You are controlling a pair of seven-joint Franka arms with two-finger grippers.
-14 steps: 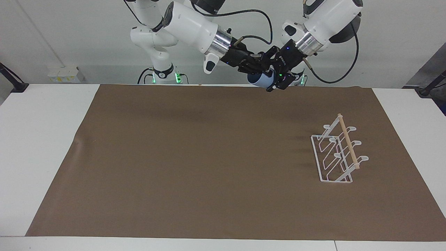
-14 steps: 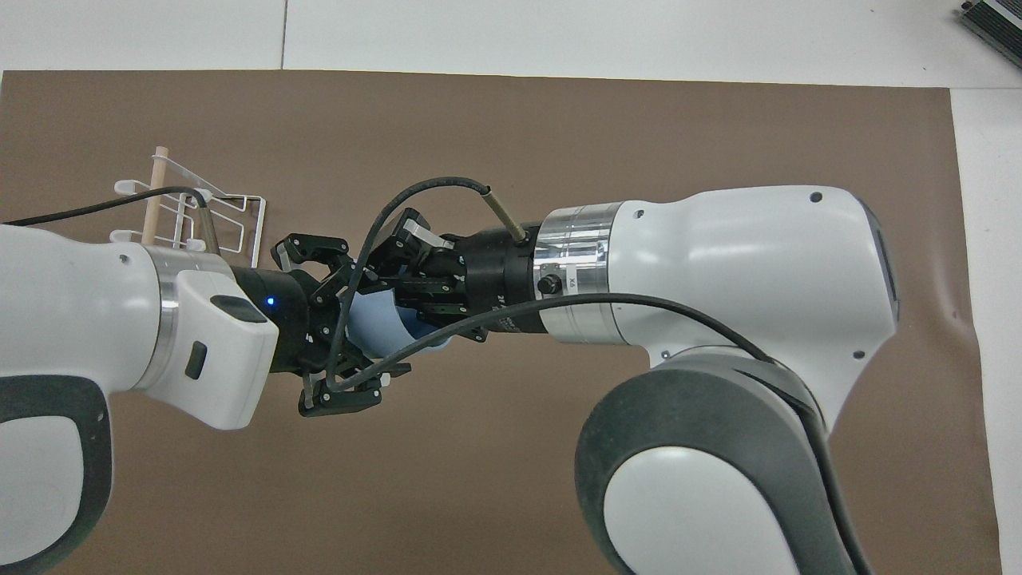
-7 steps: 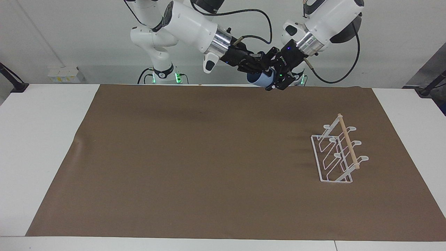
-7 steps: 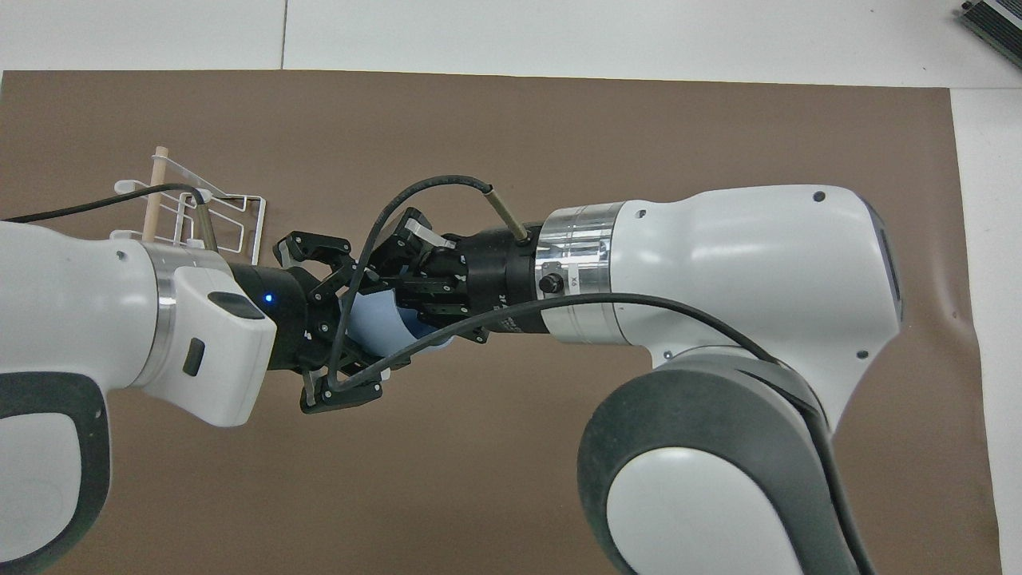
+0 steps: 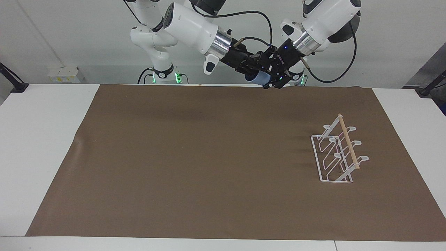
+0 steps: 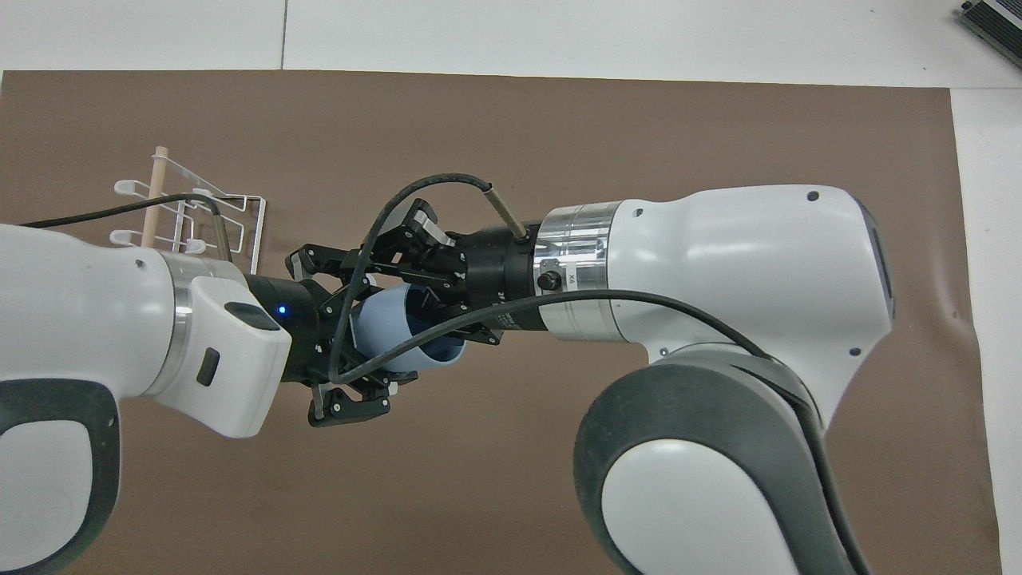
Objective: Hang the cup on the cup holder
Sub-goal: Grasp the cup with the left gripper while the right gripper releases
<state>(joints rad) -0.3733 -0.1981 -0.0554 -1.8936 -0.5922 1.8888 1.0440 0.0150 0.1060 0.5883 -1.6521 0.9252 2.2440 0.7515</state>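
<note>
Mid-air over the mat: my left end effector clamped on the cup. My right end effector apart around its rim. Holder on the counter, ten o'clock of the cup overhead, unobstructed.

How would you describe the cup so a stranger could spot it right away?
Look above the robots' edge of the brown mat, where the left gripper and right gripper meet in mid-air. The cup is between them: small, light blue, without a handle, amid black fingers.

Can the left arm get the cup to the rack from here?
Probably yes: the left pincer grips the cup, the right pincer is letting go, and nothing lies on the mat before the rack.
</note>
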